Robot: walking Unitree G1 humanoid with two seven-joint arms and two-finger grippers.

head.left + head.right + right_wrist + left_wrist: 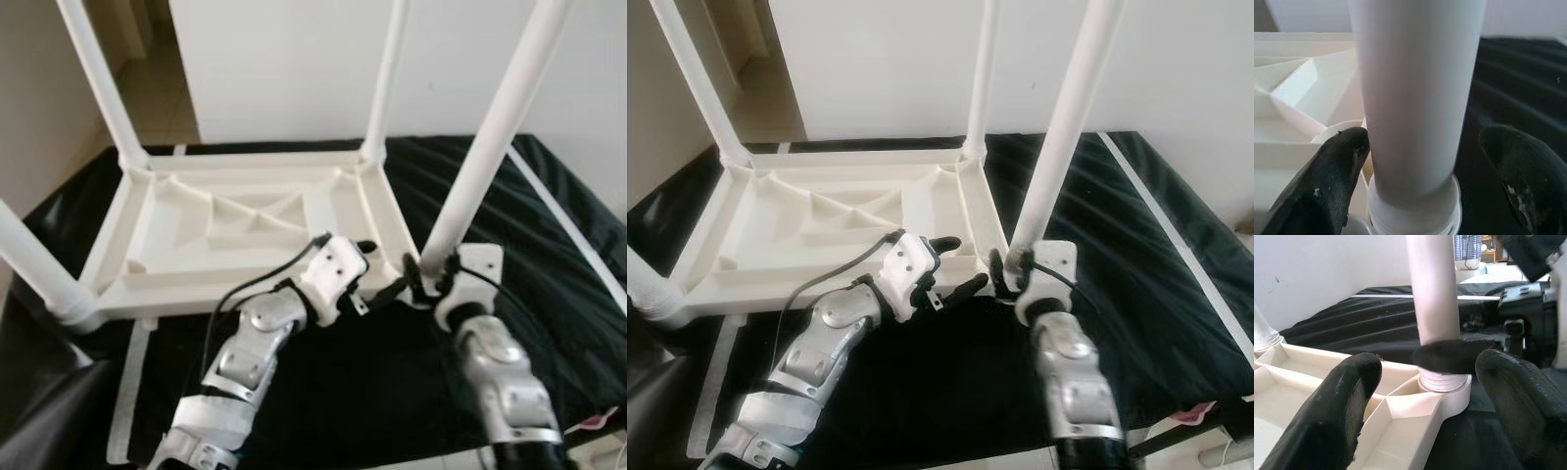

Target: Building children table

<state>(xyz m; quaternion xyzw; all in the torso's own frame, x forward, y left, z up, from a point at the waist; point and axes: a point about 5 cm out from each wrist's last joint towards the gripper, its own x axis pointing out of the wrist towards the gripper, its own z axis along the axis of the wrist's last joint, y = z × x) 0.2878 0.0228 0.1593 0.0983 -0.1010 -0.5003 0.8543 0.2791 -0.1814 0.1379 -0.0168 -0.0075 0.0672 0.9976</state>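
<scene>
The right gripper [1011, 271] sits at the near right corner of an upturned white children's table top [245, 230], its two black fingers [1339, 161] spread around the base of the near right table leg [490, 142]. In the right wrist view one finger touches the leg's side near the collar, while the other stands apart from it, so the pincer is wide and straddling the leg rather than clamped on it. The leg rises upright from a round corner socket [1449, 387], with a ribbed collar where it enters.

Just beside it, the left gripper [955, 264] reaches over the table top's near rim toward the same corner. Its fingers [1347, 396] are spread wide and grip nothing; between them the left wrist view shows the leg's base and one of the right gripper's fingers lying across it.

The table top lies underside up on a black cloth [549, 284] with white stripes, its ribbed compartments facing upward. A near left leg [34, 264] juts out at the left corner. Farther back, the far left leg [98, 78] and far right leg [385, 78] stand in their corners. Behind is a white wall [294, 59], and a tiled floor [162, 93] shows at the far left.
</scene>
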